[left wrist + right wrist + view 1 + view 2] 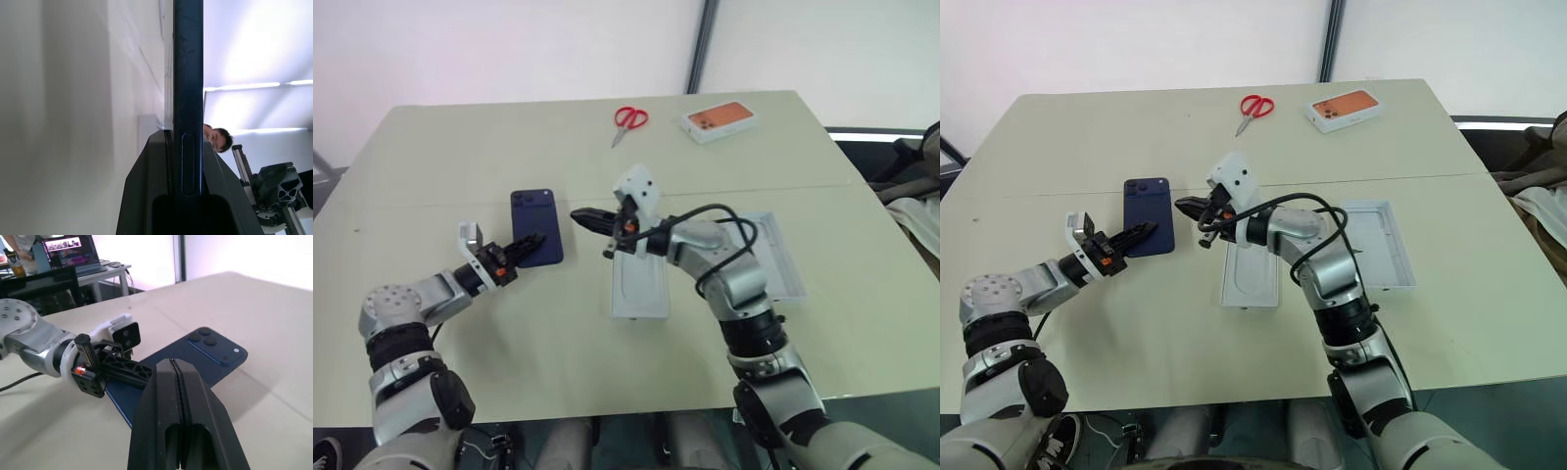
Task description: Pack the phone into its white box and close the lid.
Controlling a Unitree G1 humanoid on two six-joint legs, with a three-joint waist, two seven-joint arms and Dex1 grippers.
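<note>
Left hand (530,242) is clamped on the near edge of the phone (536,226), fingers (128,370) pinching the slim navy body from both faces; the left wrist view shows the phone's side edge with its button running straight up between the two pads. Phone is back-up, camera cluster at its far corner, its far end seemingly down on the worktop (509,147) while the held end looks slightly lifted, can't tell for sure. Right hand (579,216) is fully closed on nothing, fingers pressed together, hovering just right of the phone and pointing left toward it, apart from it. The white box (637,286) lies open-side up on the worktop beneath the right forearm, right of the phone. The lid (779,257) lies farther right, partly hidden by the right arm, plain inside facing up. At the far edge sit red scissors (628,120) and a white box with an orange phone picture (720,120), well apart from everything else.
</note>
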